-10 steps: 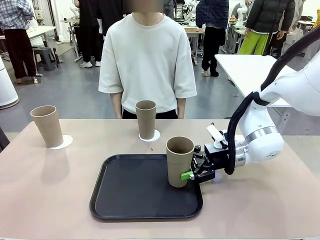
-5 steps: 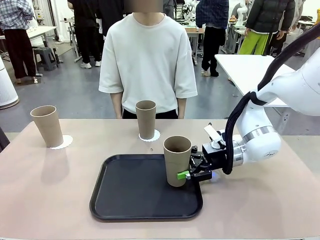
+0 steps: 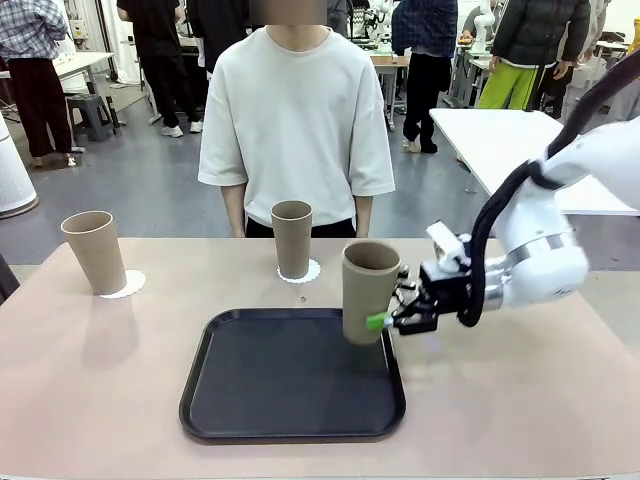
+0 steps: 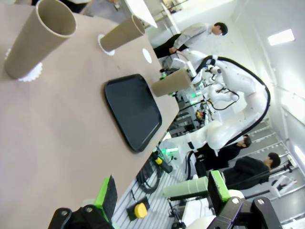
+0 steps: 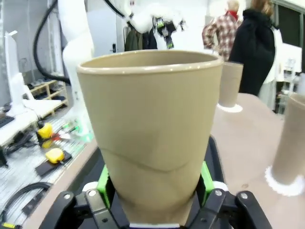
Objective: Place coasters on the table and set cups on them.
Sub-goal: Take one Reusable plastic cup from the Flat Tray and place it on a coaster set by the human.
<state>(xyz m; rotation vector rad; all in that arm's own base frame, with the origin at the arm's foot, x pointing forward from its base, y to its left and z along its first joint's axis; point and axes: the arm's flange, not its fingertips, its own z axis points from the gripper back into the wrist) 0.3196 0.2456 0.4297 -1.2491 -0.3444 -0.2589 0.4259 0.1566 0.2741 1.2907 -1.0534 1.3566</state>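
One cup (image 3: 369,291) pinched upright in right pincer (image 3: 392,318), centre frame above tray (image 3: 290,420); bare surface (image 3: 500,400) lower right.

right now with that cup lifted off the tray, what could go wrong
The right gripper pinches the lifted cup low on its wall, so it may tip in transit. The bare coaster is thin paper and could shift as the cup lands. The middle cup stands near the path.

The held cup (image 5: 151,138) is between the right gripper's (image 5: 153,188) pads — its base is running off the frame's bottom.
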